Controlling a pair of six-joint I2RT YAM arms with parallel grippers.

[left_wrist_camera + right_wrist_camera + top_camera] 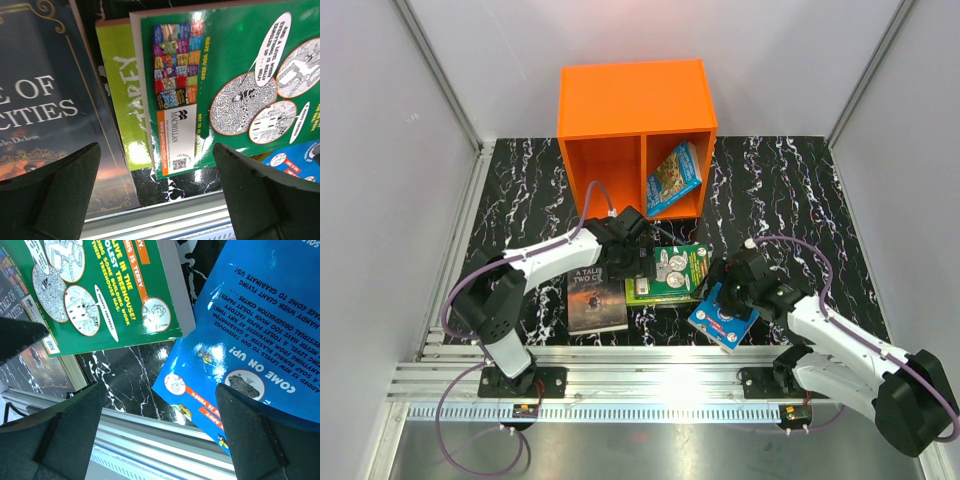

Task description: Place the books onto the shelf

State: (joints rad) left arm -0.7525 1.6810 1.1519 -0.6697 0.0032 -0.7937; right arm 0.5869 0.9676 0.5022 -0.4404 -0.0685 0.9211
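The orange shelf (635, 100) stands at the back, with one illustrated book (674, 178) leaning in its right compartment. On the black mat lie the dark brown book (596, 298) (45, 100), a green book (675, 272) (225, 75) (100, 290) stacked on a lime-green one (125, 100), and a blue book (722, 320) (255, 330). My left gripper (635, 262) (157, 195) hangs open above the gap between the brown and green books. My right gripper (735, 300) (160, 435) is open over the blue book's left edge, holding nothing.
An aluminium rail (650, 385) runs along the near edge of the mat, just below both grippers. White walls close in the left, right and back sides. The left compartment of the shelf (602, 170) shows nothing inside.
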